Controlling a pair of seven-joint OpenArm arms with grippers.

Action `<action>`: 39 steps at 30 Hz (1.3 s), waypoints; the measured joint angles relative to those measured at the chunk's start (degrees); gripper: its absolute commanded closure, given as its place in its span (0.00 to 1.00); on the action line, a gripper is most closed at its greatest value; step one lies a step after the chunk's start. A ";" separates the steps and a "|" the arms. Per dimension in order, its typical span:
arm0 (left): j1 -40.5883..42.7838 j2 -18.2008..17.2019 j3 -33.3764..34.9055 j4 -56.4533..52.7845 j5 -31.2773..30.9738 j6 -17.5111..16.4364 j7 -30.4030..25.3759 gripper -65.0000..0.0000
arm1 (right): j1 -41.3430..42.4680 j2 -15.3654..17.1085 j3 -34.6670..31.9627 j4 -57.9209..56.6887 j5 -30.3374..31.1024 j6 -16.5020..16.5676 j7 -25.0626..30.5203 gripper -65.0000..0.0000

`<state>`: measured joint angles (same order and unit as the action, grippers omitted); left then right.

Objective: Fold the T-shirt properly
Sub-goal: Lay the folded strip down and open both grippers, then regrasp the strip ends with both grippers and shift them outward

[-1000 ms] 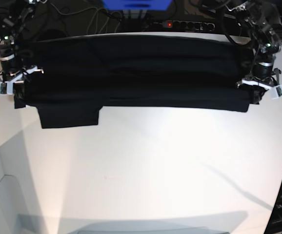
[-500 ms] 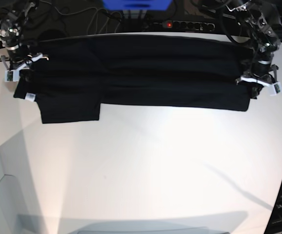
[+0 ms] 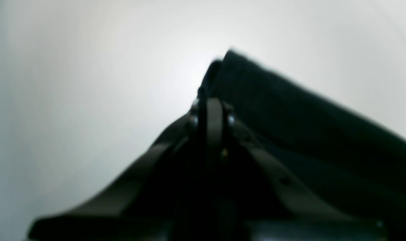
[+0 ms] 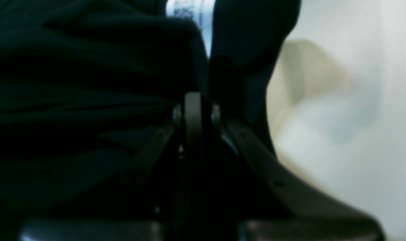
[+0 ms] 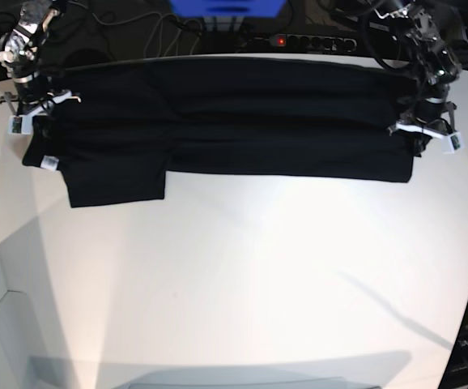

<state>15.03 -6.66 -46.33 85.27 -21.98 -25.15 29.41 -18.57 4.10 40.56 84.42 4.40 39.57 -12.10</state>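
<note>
both sets of jaws are clenched with no gap showing. your left gripper [image 3: 211, 100] has its black fingers pressed together right at the corner of the large plain black cloth t-shirt [image 5: 242, 121]; the view is too blurred for you to tell whether any fabric is pinched between them. your right gripper [image 4: 193, 100] is closed the same way, with dark cloth bunched just ahead of its tip and a small white printed label [image 4: 189, 13] showing above it; again you cannot tell if it actually grips the shirt.

from the base view, your left gripper [image 5: 428, 134] sits at the shirt's right end and your right gripper [image 5: 31, 109] at its left end, both at the edge of the fabric. the t-shirt lies flat as a long folded band across the far side of the smooth white table [image 5: 250, 275], with one short sleeve sticking out toward you at the left, a small white tag [image 5: 48, 163] beside it. a black power strip with a red light [image 5: 299, 40] lies beyond the table's far edge.
</note>
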 measured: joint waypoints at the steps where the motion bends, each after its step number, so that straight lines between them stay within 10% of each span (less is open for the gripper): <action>1: 0.02 -0.02 0.00 -0.07 -0.04 0.00 -0.04 1.00 | 0.33 0.26 0.00 -0.81 0.17 0.02 0.66 1.00; 11: 0.26 -0.02 0.00 -0.22 0.07 -0.02 -0.46 1.00 | 1.09 1.55 0.00 -2.62 0.39 0.46 1.44 0.99; 19: 0.20 -0.02 0.35 -0.22 0.28 0.00 -0.42 0.99 | 0.90 1.42 0.48 -1.40 0.33 0.48 0.48 0.63; 29: 0.37 0.15 0.11 -0.22 0.26 0.07 -0.28 0.60 | 2.51 -2.64 9.42 11.02 -0.66 0.68 -0.79 0.49; 39: 0.37 0.15 0.13 -0.22 0.26 0.07 -0.28 0.58 | 2.47 -3.15 8.98 13.29 -0.98 0.68 -1.40 0.49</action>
<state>15.40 -6.50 -46.19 85.06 -21.71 -25.08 29.12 -16.10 0.95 49.54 97.71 3.42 40.25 -13.50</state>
